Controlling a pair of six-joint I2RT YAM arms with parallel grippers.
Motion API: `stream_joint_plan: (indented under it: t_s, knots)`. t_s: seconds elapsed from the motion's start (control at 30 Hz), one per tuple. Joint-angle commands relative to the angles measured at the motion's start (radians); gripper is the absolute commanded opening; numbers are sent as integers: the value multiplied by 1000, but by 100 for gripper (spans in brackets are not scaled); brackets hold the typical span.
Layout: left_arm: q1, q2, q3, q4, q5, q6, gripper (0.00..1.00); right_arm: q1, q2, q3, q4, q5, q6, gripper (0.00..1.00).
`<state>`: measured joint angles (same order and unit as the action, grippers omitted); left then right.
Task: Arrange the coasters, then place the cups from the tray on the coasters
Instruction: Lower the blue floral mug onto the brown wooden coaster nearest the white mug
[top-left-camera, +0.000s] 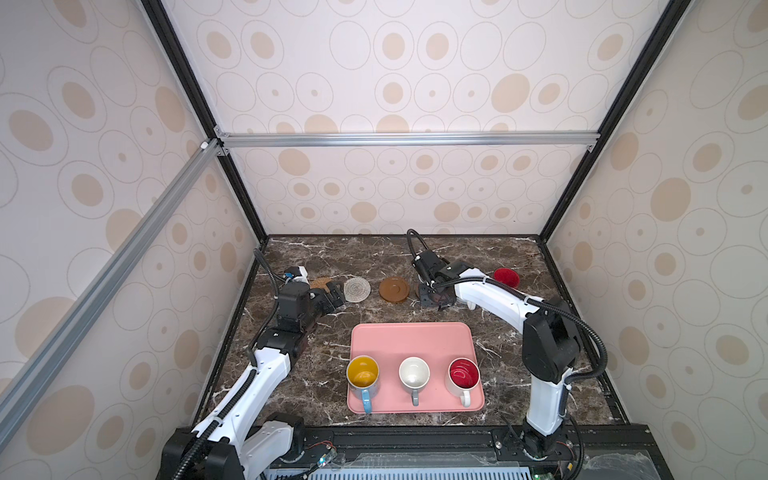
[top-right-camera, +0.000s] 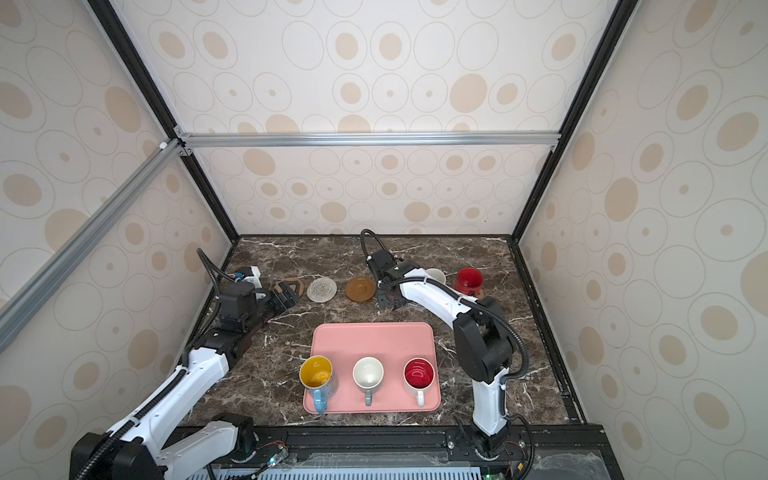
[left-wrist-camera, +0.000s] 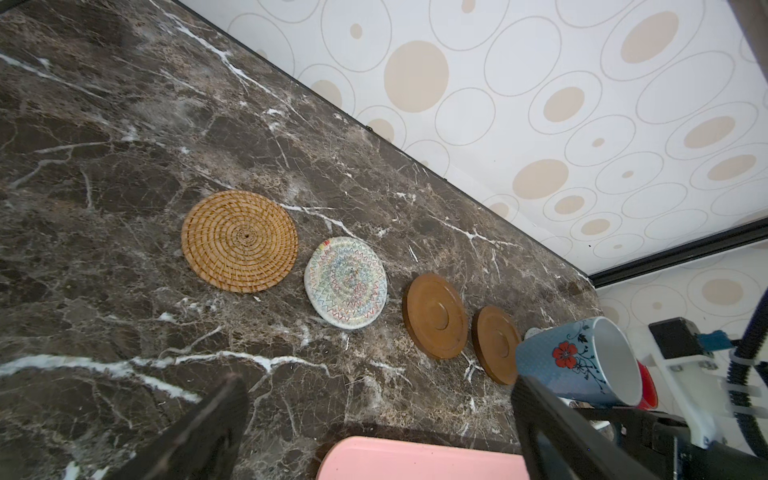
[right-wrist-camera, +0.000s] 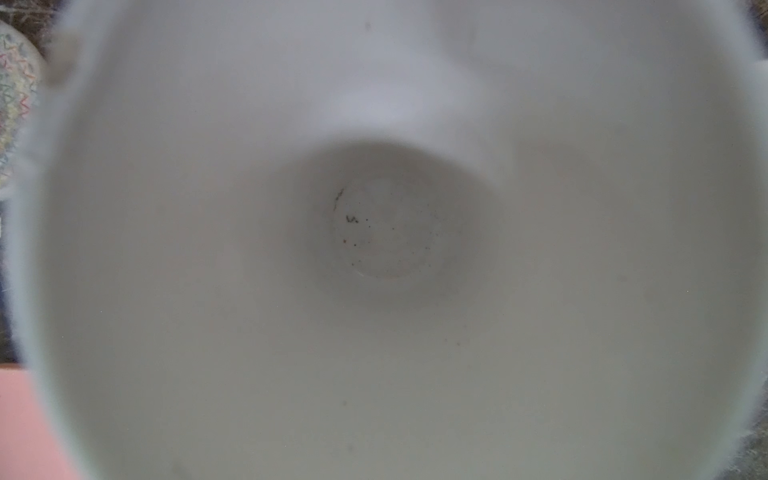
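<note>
— What is the left gripper (top-left-camera: 335, 296) doing at centre left of a top view?
— It is hovering with jaws spread wide and empty, just beside the rattan coaster (left-wrist-camera: 240, 241), likely to give the other arm room.
— And further right?
— The right gripper (top-left-camera: 434, 297) is clamping the blue flowered mug (left-wrist-camera: 577, 361), jaws closed narrow on it, overlapping the second brown disc (left-wrist-camera: 494, 343), apparently aiming to seat it there. Three mugs (top-left-camera: 414, 372) are standing on the pink tray (top-left-camera: 411, 336) at lower centre, awaiting coasters.
</note>
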<state>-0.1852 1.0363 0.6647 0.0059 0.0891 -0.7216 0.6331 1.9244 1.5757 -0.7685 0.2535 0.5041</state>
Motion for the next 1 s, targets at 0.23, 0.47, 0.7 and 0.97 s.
stream_joint_plan:
  t_s: [0.23, 0.47, 0.7, 0.97]
  knots:
    - [6, -14, 38, -11, 3, -8, 100, -23, 31, 27, 39, 3, 7, 15]
    - [6, -24, 33, -17, -2, -7, 100, -35, 50, 39, 44, 0, 2, 15]
    - [6, -25, 33, -17, 1, -9, 100, -45, 69, 64, 43, 0, -8, 15]
    - [6, -36, 29, -24, -4, -9, 100, -50, 82, 75, 42, -1, -10, 15]
